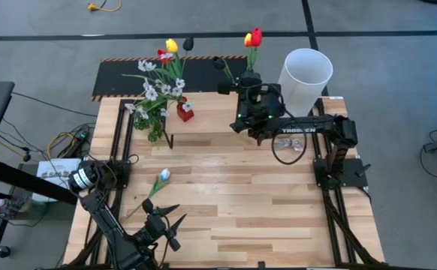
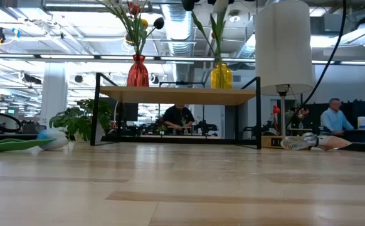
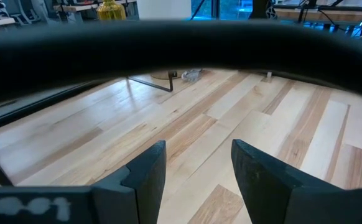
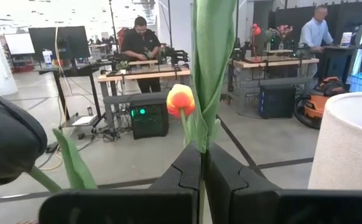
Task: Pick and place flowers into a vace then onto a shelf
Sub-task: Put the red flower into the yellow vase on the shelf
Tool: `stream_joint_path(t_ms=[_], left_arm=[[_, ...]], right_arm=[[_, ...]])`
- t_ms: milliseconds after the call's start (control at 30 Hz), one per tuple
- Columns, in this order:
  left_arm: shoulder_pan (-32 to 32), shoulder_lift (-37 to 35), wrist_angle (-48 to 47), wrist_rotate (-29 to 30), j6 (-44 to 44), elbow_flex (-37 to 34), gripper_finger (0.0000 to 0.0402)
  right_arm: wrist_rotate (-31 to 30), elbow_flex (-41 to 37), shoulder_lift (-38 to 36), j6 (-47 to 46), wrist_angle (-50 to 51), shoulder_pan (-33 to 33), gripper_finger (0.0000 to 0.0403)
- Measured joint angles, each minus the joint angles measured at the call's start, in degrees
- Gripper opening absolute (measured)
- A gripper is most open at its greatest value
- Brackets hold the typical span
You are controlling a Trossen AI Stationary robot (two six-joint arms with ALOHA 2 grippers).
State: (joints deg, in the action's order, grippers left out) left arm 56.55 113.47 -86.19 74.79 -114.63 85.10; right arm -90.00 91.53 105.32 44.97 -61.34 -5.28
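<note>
The shelf (image 2: 176,95) stands at the table's far side and carries a red vase (image 2: 138,70) of mixed flowers (image 1: 162,86) and a yellow vase (image 2: 221,75). Green stems (image 2: 216,31) rise from the yellow vase. My right gripper (image 1: 246,81) hovers above that vase, hiding it in the high view, and is shut on the stem of a red tulip (image 1: 254,37). A black tulip (image 4: 7,146) shows close beside it. One white tulip (image 1: 161,178) lies flat on the table. My left gripper (image 1: 170,225) waits open near the table's near-left corner, short of that tulip. My right gripper pinches the tulip's green stem and leaf (image 4: 203,140) between its two shut fingers (image 4: 184,174), some way below the red head (image 4: 181,99). The fingers reach toward the table's far edge, lying across the stem. The stem stands upright, its head above the fingers.
A tall white cylinder (image 1: 305,75) stands right of the shelf, close to my right arm. A crumpled wrapper (image 2: 308,142) lies beside it. The shelf's black legs (image 2: 258,113) rise from the table. Open wood lies in the middle (image 1: 248,195). People work at desks behind (image 4: 140,46).
</note>
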Motion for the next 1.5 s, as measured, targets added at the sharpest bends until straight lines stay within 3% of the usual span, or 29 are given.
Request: stream_joint_path(t_ms=[1500], left_arm=[[0.0, 0.0, 0.1, -0.5, 0.0, 0.0, 0.0173]], right_arm=[[0.0, 0.0, 0.0, 0.7, 0.9, 1.0, 0.0009]])
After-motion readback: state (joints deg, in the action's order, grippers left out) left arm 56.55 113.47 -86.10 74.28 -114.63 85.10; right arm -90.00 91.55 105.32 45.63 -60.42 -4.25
